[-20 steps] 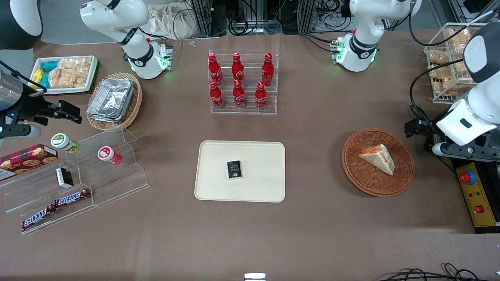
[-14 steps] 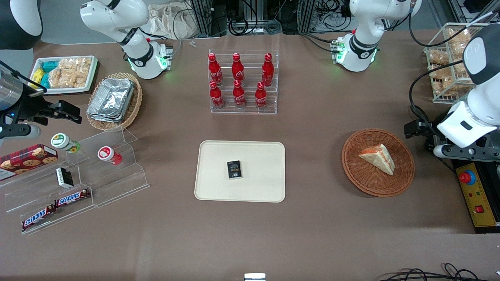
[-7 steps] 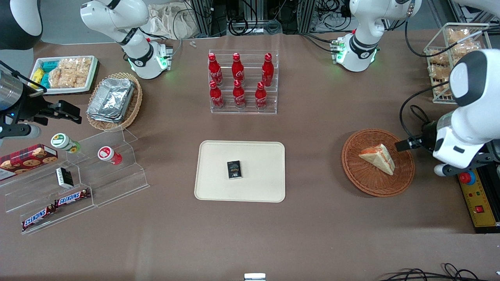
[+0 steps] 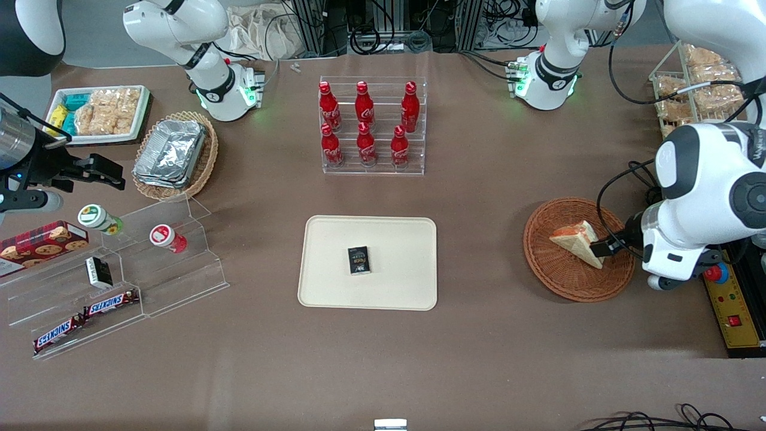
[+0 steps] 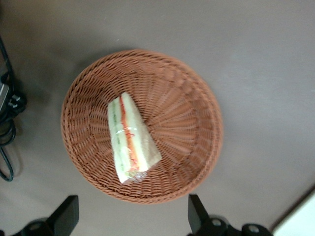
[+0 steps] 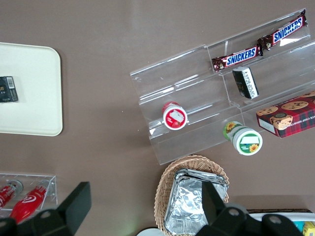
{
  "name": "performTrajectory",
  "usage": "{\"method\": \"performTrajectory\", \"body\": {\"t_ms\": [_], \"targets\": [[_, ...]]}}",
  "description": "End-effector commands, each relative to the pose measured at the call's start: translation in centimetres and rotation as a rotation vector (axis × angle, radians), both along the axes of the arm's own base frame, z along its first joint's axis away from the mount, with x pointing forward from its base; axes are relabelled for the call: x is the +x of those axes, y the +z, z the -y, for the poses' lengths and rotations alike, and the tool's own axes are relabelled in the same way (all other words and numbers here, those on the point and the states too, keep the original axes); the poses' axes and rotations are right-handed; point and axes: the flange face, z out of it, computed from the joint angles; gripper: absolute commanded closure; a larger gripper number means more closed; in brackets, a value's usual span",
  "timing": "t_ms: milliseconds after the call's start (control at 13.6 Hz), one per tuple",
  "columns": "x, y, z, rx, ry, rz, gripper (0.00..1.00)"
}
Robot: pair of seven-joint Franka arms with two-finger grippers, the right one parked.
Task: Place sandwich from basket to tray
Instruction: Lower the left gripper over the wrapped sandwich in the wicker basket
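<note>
- Sandwich (image 4: 576, 242) resting on its edge in basket (image 4: 541, 266), mid-height of front frame, toward working arm's end of surface; not yet lifted.
- Wrist view: wedge (image 5: 130, 143) a bit off centre of basket (image 5: 192, 98), filling edge (orange-red + green stripes) facing up, clear wrap glinting over it.
- Hand (image 4: 604, 246) high over basket, well above the wedge; wrist view shows hand (image 5: 132, 219) w/ fingers (image 5: 66, 219) spread wide, nothing between them, i.e. released.
- Handling, as judged: light, soft, squashy; bread prob. dents under hard pinch, layers could slide apart, wrap likely slick.
- Best hold, as judged: across the two flat bread faces near the thick middle, not at the thin tip; gentle close only.
- Needs hand centred over wedge & turned so fingers straddle its long axis before descending.
- Risk: woven weave catching a fingertip, or the basket dragging along if the pinch snags it.
- Tray (image 4: 395, 236) at centre of front frame, well apart from basket; small dark packet (image 4: 359, 260) on it, so drop spot on bare tray beside packet.
</note>
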Motion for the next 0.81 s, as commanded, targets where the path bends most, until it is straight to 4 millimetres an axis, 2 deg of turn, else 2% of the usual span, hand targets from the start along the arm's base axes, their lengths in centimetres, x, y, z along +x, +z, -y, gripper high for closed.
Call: {"method": "performTrajectory", "body": {"t_ms": [0, 220, 587, 734], "targets": [[-1.8, -2.2, -1.8, 0.005, 0.052, 0.008, 0.00], [-3.0, -6.6, -1.9, 0.014, 0.135, 0.054, 0.00], [-5.1, -11.0, -2.2, 0.023, 0.199, 0.065, 0.00], [-5.9, -12.7, -3.5, 0.018, 0.228, 0.067, 0.00]]}}
